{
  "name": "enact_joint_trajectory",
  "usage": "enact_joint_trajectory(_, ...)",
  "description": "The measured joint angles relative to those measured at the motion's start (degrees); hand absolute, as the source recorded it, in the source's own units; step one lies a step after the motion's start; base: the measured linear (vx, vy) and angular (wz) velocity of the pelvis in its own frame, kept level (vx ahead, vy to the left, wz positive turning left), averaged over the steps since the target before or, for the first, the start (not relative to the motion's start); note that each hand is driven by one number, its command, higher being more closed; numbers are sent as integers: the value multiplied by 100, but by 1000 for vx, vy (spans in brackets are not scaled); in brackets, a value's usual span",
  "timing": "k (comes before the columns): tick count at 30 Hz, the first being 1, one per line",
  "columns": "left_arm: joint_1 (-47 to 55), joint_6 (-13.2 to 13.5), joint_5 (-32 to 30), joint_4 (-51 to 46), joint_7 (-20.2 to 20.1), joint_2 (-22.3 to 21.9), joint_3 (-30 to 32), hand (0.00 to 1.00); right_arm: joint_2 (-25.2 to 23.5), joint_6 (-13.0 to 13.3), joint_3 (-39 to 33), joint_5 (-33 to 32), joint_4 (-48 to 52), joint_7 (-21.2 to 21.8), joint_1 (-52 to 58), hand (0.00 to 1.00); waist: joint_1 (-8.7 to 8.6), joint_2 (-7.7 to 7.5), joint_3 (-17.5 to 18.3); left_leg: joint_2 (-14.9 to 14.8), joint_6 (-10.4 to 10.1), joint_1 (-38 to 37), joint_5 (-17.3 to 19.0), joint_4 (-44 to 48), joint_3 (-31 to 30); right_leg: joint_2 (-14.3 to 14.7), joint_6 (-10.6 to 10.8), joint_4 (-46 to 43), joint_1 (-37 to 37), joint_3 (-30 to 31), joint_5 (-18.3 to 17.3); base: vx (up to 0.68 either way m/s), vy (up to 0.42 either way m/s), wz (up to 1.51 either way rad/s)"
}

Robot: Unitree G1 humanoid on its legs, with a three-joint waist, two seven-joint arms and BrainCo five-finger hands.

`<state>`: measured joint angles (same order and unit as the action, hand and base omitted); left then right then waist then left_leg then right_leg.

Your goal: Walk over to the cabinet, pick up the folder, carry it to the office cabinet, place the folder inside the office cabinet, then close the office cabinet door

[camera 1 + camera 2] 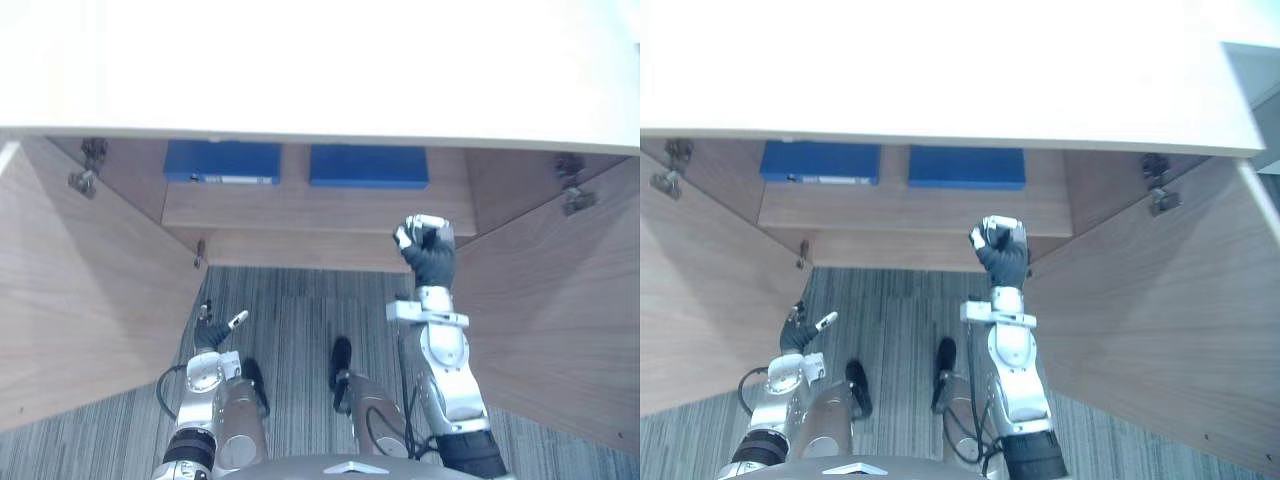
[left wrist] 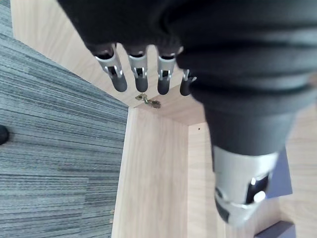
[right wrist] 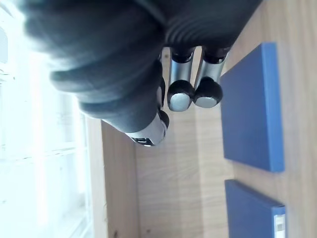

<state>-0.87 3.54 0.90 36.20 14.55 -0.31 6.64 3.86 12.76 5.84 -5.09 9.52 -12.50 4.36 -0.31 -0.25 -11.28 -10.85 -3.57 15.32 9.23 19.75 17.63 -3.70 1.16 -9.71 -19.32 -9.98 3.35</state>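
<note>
A: Fingers on the right hand?
B: Curled, empty, just before the shelf. Left hand hangs slack-fingered, well short of the shelf
A: Folders?
B: Left folder and right folder lie side by side on the shelf

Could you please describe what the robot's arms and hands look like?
The left arm and right arm are silver-grey rounded shells. The left hand and right hand have silver fingers with dark tips; a dark ribbed cover wraps each palm and thumb base.
</note>
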Motion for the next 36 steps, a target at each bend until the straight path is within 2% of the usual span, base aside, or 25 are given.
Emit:
enact_joint_trajectory(2, -32, -10, -4, 360, -10, 77, -1, 0, 7, -53, -115, 132, -934, 77, 35, 100, -118, -4, 96, 93, -21, -318, -94, -299, 26, 23, 50, 555, 430, 24, 254, 59, 21, -8)
enact_joint_trajectory(4, -23, -11, -19, 561, -31, 143, 0, 0, 7, -155, -259, 380, -1781, 147, 20, 100, -130, 0, 142, 189, -19, -575, -151, -511, 76, 35, 90, 983, 757, 72, 460, 59, 30, -11)
enact_joint_trajectory(5, 60, -16, -124, 628, -37, 201, 4, 0, 7, -301, -316, 594, -2420, 175, -1, 100, -127, 5, 205, 245, -10, -712, -159, -600, 129, 36, 121, 1240, 941, 172, 601, 53, 35, -17)
enact_joint_trajectory(11, 294, -31, -239, 1060, -55, 269, 39, 0, -53, -596, -510, 1011, -4410, 193, -58, 100, -114, -29, 431, 400, 13, -1090, -133, -704, 123, -36, 180, 1449, 1283, 374, 727, -28, 54, -13)
enact_joint_trajectory(12, 312, -41, -239, 1099, -71, 265, 49, 0, -62, -623, -539, 1011, -4562, 192, -67, 0, -115, -37, 435, 413, 6, -1134, -119, -709, 123, -41, 185, 1471, 1311, 400, 725, -89, 35, -10)
enact_joint_trajectory(19, 548, -117, -345, 1757, -174, 229, 57, 0, -112, -948, -946, 1119, -6067, 161, -37, 0, -114, -141, 598, 644, 16, -1568, -45, -982, -11, -107, 246, 1480, 1485, 698, 637, -88, 24, -21)
enact_joint_trajectory(31, 546, -129, -530, 2131, -277, 209, 4, 0, -160, -1050, -1418, 1100, -6496, 96, -57, 0, -110, -134, 812, 764, 29, -2033, -128, -1424, -177, -96, 279, 1478, 1734, 744, 553, -9, 12, -4)
enact_joint_trajectory(36, 524, -142, -560, 2186, -289, 229, -7, 0, -173, -1050, -1650, 966, -6551, 73, -60, 0, -129, -134, 822, 817, 105, -2089, -106, -1489, -127, -87, 336, 1476, 1712, 812, 586, 37, 29, -6)
